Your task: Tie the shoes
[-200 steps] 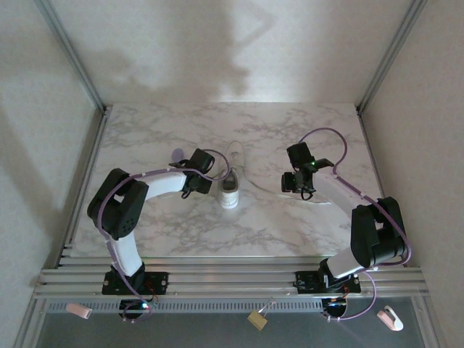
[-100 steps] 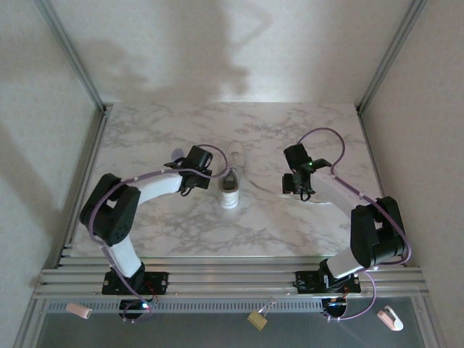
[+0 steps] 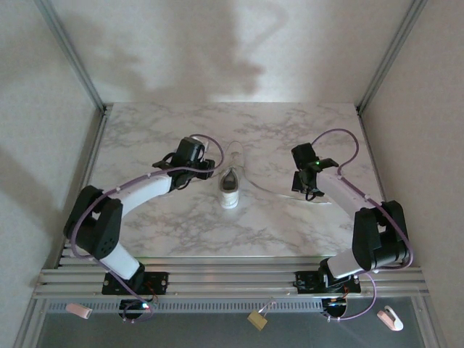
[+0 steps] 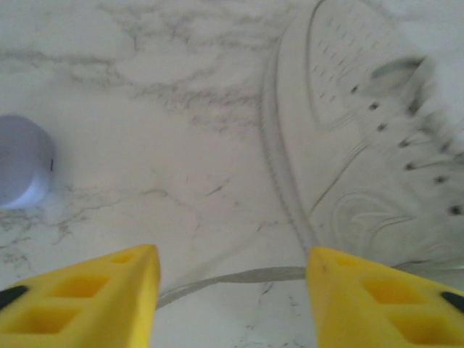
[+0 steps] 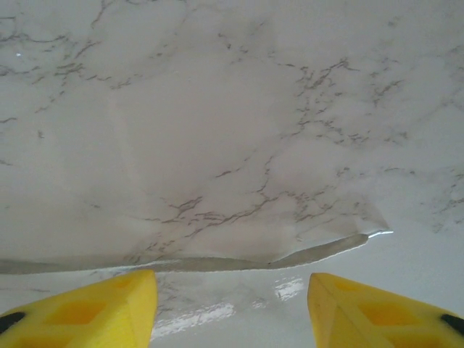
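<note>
The small white sneaker (image 3: 230, 182) lies at the middle of the marble table (image 3: 145, 134), and its side and eyelets show at the right of the left wrist view (image 4: 362, 145). My left gripper (image 3: 201, 165) hovers just left of it, open (image 4: 230, 290). One white lace (image 4: 239, 278) lies on the table across the gap between its yellow fingers (image 4: 109, 290). My right gripper (image 3: 305, 187) is to the shoe's right, open (image 5: 232, 304) above the other lace (image 5: 217, 262), whose tip (image 5: 377, 233) points right. That lace (image 3: 270, 190) trails from the shoe towards it.
A small round purple object (image 4: 22, 170) sits on the table left of the left gripper. Metal frame posts (image 3: 72, 54) and white walls close in the table on three sides. Rails (image 3: 232, 279) run along the near edge.
The left arm has stretched out, and its gripper has moved away from me beside the shoe. The right gripper has shifted slightly to the right. The shoe has stayed in place.
</note>
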{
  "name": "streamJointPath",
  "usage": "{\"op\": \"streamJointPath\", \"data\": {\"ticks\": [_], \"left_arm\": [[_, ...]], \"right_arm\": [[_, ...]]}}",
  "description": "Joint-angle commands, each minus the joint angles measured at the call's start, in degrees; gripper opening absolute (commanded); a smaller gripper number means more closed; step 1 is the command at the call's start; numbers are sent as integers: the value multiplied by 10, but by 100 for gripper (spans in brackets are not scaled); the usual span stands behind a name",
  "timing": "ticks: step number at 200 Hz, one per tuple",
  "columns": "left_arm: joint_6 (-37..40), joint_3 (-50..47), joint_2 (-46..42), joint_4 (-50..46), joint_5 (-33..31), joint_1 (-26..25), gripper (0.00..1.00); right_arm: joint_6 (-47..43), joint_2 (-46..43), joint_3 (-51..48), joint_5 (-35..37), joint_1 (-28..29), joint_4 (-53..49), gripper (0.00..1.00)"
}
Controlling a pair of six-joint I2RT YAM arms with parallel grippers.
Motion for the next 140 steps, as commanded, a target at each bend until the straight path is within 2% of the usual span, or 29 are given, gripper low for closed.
{"op": "streamJointPath", "data": {"ticks": [1, 33, 48, 65, 78, 95, 114, 128, 140], "left_arm": [[66, -14, 22, -3, 41, 19, 63], [76, -17, 17, 45, 217, 105, 67], [96, -27, -2, 72, 266, 133, 68], [168, -43, -26, 87, 306, 141, 66], [193, -46, -38, 87, 293, 142, 65], [224, -21, -31, 41, 280, 158, 65], [234, 7, -8, -10, 313, 188, 65], [267, 15, 10, -45, 305, 178, 64], [287, 7, 25, -57, 267, 161, 64]], "right_arm": [[-2, -12, 15, -32, -2, -15, 57], [-19, -15, 39, -54, -2, -35, 57], [-23, -27, 37, -49, -2, -39, 57], [-24, -42, 27, -48, -4, -35, 56], [-24, -50, 19, -52, -4, -29, 56], [-24, -49, 16, -61, -5, -27, 56], [-30, -44, 22, -68, -5, -29, 55], [-36, -38, 32, -72, -4, -36, 55], [-42, -36, 41, -71, -5, -43, 55]]}}
